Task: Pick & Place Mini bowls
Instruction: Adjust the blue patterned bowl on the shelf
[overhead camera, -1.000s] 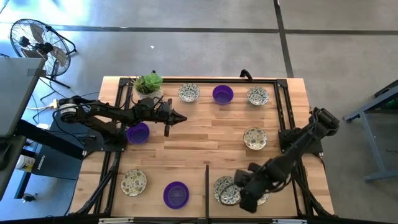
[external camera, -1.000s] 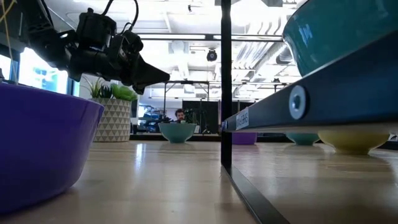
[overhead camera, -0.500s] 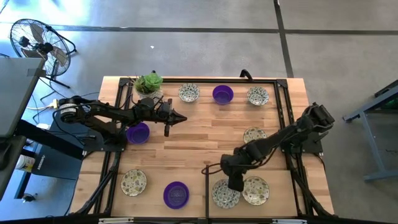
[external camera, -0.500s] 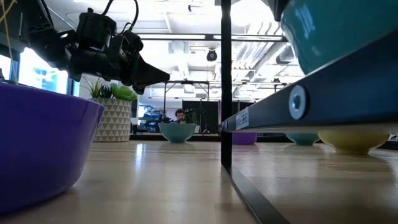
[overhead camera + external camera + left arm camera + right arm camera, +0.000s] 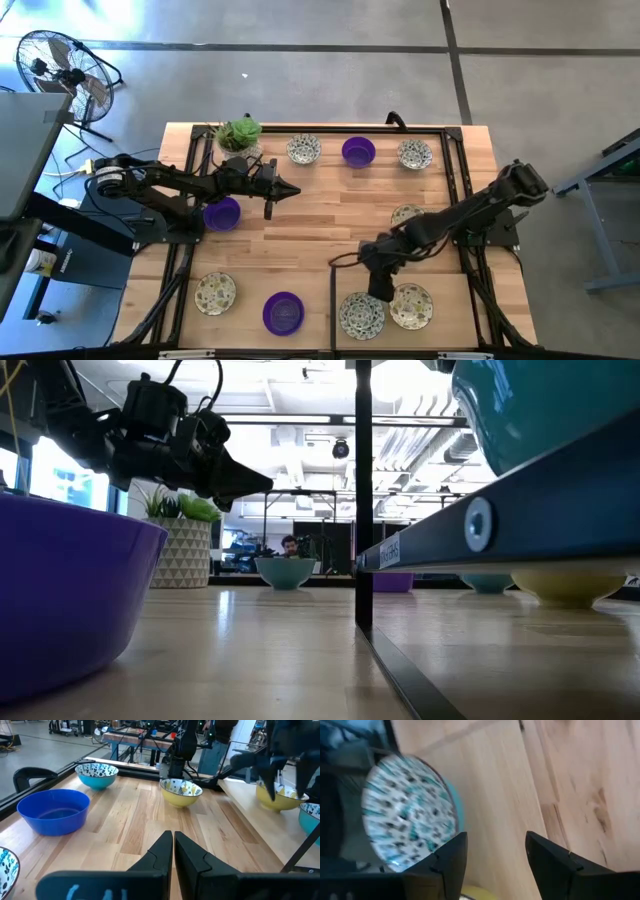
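Observation:
Several mini bowls sit upright on the wooden table. Along the far edge are a speckled bowl (image 5: 304, 150), a purple bowl (image 5: 358, 151) and a speckled bowl (image 5: 414, 154). Another speckled bowl (image 5: 405, 214) is partly hidden under my right arm. A purple bowl (image 5: 222, 213) sits at the left. Near the front are a speckled bowl (image 5: 215, 292), a purple bowl (image 5: 283, 312) and two speckled bowls (image 5: 362, 315) (image 5: 410, 305). My right gripper (image 5: 378, 287) (image 5: 495, 865) is open above the table, just beyond those two, with one speckled bowl (image 5: 410, 815) beside it. My left gripper (image 5: 288, 190) (image 5: 173, 845) (image 5: 245, 482) hovers shut and empty over mid-table.
A pale pot with a green plant (image 5: 238, 136) stands at the far left corner. A black frame rail (image 5: 455, 170) runs round the table. A thin black rod (image 5: 332, 300) (image 5: 362, 490) stands near the front middle. Bare wood (image 5: 330, 215) lies between the arms.
My right gripper has drawn back from over the two near speckled bowls, moving toward the far edge and a little left; both bowls now show uncovered. My left arm has kept still.

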Available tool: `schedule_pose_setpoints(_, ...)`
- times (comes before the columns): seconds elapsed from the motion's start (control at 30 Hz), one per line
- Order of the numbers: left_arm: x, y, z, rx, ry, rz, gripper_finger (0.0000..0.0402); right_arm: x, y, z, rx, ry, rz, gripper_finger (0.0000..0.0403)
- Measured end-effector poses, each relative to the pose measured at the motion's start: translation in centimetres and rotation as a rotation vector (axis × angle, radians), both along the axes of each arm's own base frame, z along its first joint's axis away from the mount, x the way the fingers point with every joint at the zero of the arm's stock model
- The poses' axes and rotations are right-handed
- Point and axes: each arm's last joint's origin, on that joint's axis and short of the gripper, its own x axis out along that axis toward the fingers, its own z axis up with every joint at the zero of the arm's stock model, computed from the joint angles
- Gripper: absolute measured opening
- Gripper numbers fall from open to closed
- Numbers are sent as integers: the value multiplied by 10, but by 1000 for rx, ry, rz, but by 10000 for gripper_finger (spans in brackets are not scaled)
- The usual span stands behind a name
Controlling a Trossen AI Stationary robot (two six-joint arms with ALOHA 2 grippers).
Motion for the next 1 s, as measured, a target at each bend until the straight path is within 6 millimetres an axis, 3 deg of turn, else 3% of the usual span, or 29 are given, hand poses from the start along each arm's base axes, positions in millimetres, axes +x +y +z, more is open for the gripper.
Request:
schedule_pose_setpoints(0.13, 0, 0, 0, 0, 0, 0, 14, 5, 7, 6, 46, -96, 2, 188)
schedule_pose_setpoints(0.33, 0, 0, 0, -1, 5, 1, 14, 8, 9, -25, 43, -37, 17, 184)
schedule_pose_setpoints(0.53, 0, 0, -1, -2, 6, 1, 14, 11, 14, -36, 179, -120, 52, 167)
schedule_pose_setpoints(1.0, 0, 0, -1, 2, 6, 4, 14, 11, 23, -31, 238, -161, 43, 169)
